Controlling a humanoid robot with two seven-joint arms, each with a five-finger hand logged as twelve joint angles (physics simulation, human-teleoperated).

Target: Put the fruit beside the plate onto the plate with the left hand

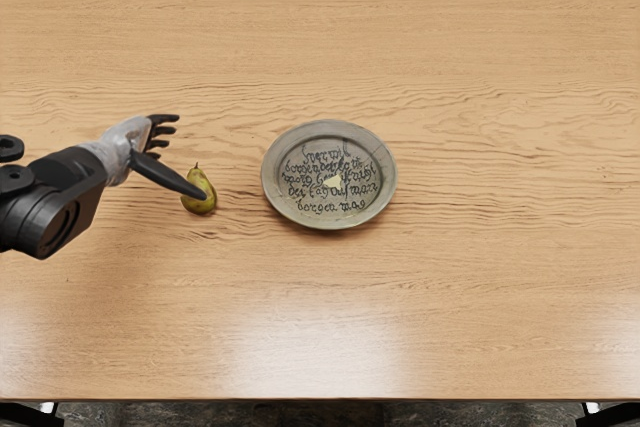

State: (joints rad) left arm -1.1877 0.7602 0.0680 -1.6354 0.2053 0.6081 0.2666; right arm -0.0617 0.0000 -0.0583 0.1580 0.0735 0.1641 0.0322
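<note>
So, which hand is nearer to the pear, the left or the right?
Left. The left hand is just up and left of the pear in the picture, with its fingers spread and one long finger reaching over it. The right hand is not in view.

Pretty bright and even all over. Soft whitish glare on the bench [300, 317] near the front. Just faint short shadows under the plate [270, 175] and pear [199, 193]. Sharp enough, no real blur.
</note>
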